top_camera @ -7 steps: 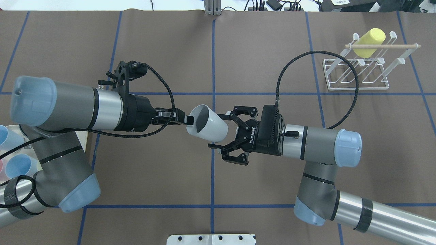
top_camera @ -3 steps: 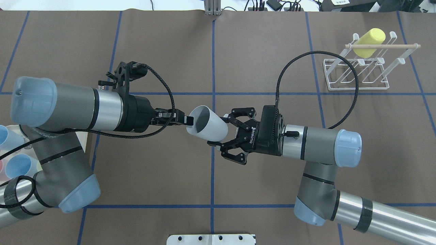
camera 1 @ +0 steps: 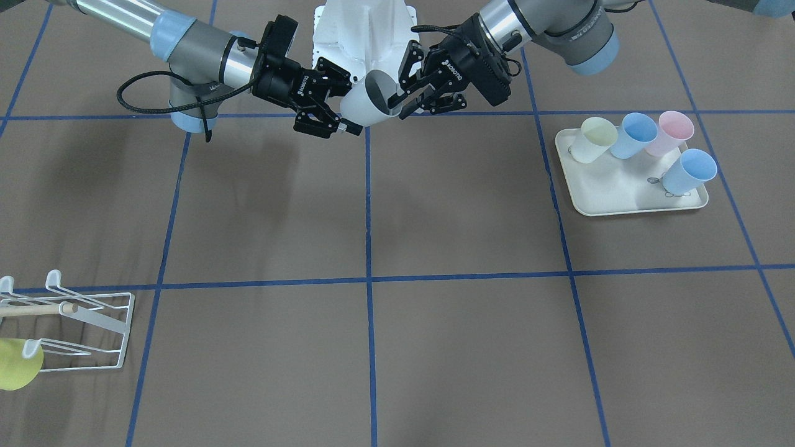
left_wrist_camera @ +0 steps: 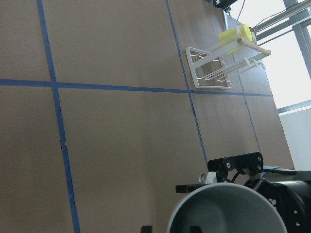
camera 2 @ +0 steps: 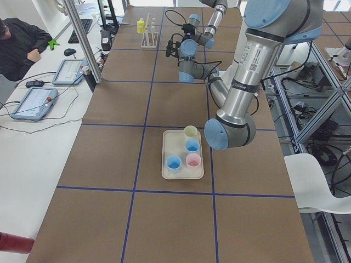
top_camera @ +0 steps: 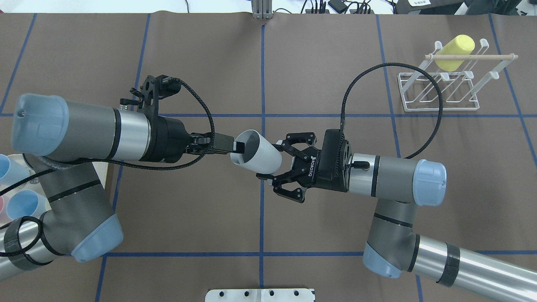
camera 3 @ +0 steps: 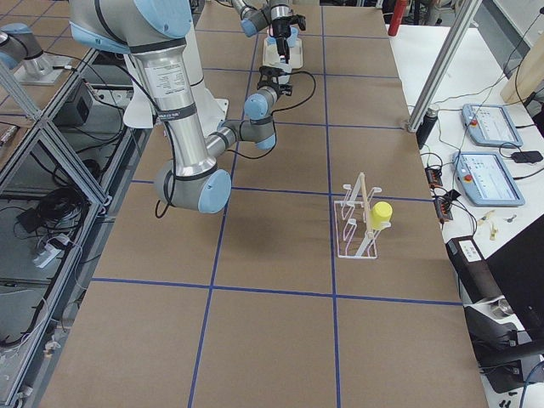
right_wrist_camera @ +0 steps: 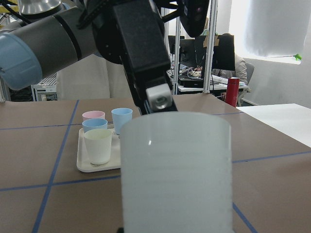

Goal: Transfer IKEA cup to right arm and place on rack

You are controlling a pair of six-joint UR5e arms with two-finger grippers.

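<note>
A white IKEA cup [top_camera: 260,157] hangs on its side above the table's middle, its mouth facing my left arm. My right gripper [top_camera: 270,161], on the arm with the wide loop of braided cable, is shut around the cup's base end. The right wrist view has the cup [right_wrist_camera: 175,170] in its lower middle. My left gripper [top_camera: 239,147] stands at the rim, its fingers parted and astride the rim. From the front, the cup [camera 1: 366,102] sits between the right gripper [camera 1: 349,102] and the left gripper [camera 1: 397,93]. The white wire rack [top_camera: 440,90] stands at the far right.
A yellow cup [top_camera: 454,52] hangs on the rack under the wooden dowel [top_camera: 472,56]. On my left, a cream tray [camera 1: 615,192] holds several pastel cups. A person sits at a desk [camera 2: 22,44] beyond the table's far side.
My right gripper has shut on the cup's base. Since then the left gripper's fingers have spread off the rim, and the cup has shifted slightly.
</note>
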